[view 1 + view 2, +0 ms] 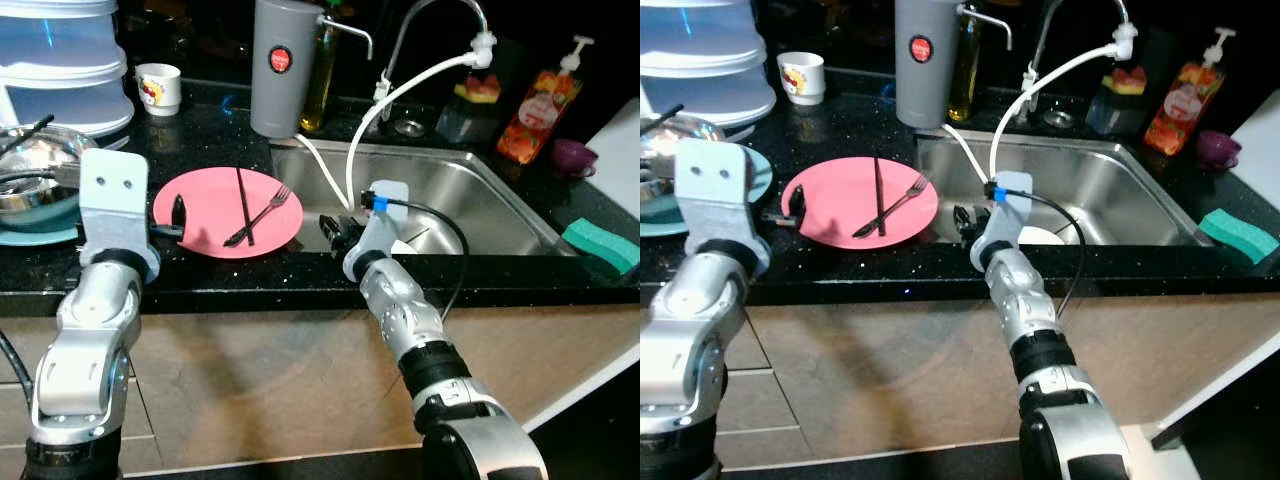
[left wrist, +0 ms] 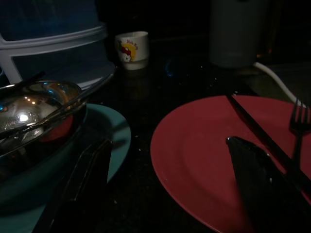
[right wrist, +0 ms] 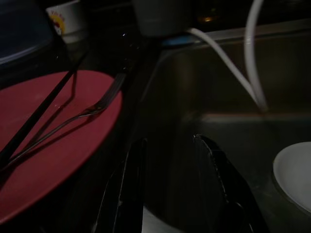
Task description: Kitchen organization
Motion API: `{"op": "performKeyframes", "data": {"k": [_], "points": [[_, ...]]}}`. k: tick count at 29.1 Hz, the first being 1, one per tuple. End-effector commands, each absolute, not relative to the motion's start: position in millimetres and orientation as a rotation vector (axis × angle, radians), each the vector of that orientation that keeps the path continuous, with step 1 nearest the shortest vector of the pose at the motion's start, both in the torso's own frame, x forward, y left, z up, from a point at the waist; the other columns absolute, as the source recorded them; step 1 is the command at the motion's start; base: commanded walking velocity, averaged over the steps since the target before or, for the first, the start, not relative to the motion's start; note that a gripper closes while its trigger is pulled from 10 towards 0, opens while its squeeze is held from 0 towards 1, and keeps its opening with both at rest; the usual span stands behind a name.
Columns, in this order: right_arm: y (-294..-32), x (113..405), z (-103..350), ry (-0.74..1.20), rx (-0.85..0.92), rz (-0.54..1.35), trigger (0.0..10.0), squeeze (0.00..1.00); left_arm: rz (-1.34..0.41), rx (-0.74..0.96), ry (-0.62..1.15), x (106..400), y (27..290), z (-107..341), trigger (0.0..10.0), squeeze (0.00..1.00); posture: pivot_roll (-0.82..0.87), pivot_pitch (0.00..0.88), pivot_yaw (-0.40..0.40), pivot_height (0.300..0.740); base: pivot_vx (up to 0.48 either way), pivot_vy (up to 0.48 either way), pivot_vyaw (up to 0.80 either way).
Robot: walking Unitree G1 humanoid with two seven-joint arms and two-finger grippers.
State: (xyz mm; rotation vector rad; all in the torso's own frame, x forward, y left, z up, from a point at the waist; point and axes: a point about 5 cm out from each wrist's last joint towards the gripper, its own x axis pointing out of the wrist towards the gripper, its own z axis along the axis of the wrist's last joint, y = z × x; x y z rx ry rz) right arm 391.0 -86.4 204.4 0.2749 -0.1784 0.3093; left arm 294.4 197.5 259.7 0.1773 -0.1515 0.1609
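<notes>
In the left eye view, a pink plate (image 1: 215,205) with a fork (image 1: 262,215) is seen on the black counter (image 1: 250,275), beside the sink (image 1: 480,200). In the left wrist view, the left gripper (image 2: 170,179) is spread at the plate's edge. In the right wrist view, the right gripper (image 3: 170,189) is parted over the sink's rim.
</notes>
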Motion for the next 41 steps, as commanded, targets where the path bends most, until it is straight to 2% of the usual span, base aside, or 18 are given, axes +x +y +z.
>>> {"op": "performKeyframes", "data": {"k": [1,10,18,25,28,30,34,38,41], "points": [[-92,387,184,-0.119,0.289,0.262,10.0,0.0,0.155,0.175,-0.141,295,199,256,10.0,0.0,0.27,0.076,-0.028,0.74,0.0,0.0,0.0],[-93,379,172,-0.115,0.315,0.215,10.0,0.0,0.13,0.203,-0.142,294,200,255,10.0,0.0,0.3,0.098,0.027,0.74,0.0,0.0,0.0],[-95,379,175,-0.144,0.341,0.197,10.0,0.0,0.137,0.214,-0.146,294,207,258,10.0,0.0,0.31,0.105,0.034,0.74,0.0,0.0,0.0],[-117,382,196,-0.276,0.397,0.062,10.0,0.0,0.068,0.234,-0.138,295,203,258,10.0,0.0,0.3,0.112,0.043,0.74,0.0,0.0,0.0],[-139,378,216,-0.441,0.417,-0.04,10.0,0.0,0.025,0.216,-0.169,296,200,263,10.0,0.0,0.3,0.114,0.057,0.74,0.0,0.0,0.0],[-144,376,222,-0.485,0.413,-0.064,10.0,0.0,0.012,0.211,-0.179,296,198,265,10.0,0.0,0.3,0.114,0.057,0.74,0.0,0.0,0.0],[-152,372,238,-0.594,0.358,-0.064,10.0,0.0,-0.039,0.171,-0.195,299,192,266,10.0,0.0,0.28,0.117,0.075,0.74,0.0,0.0,0.0],[-132,376,241,-0.555,0.128,0.12,10.0,0.0,-0.104,0.118,-0.199,302,181,262,10.0,0.0,0.25,0.116,0.078,0.74,0.0,0.0,0.0],[-124,377,240,-0.537,0.053,0.188,10.0,0.0,-0.09,0.12,-0.196,302,182,259,10.0,0.0,0.23,0.112,0.073,0.74,0.0,0.0,0.0]]}}
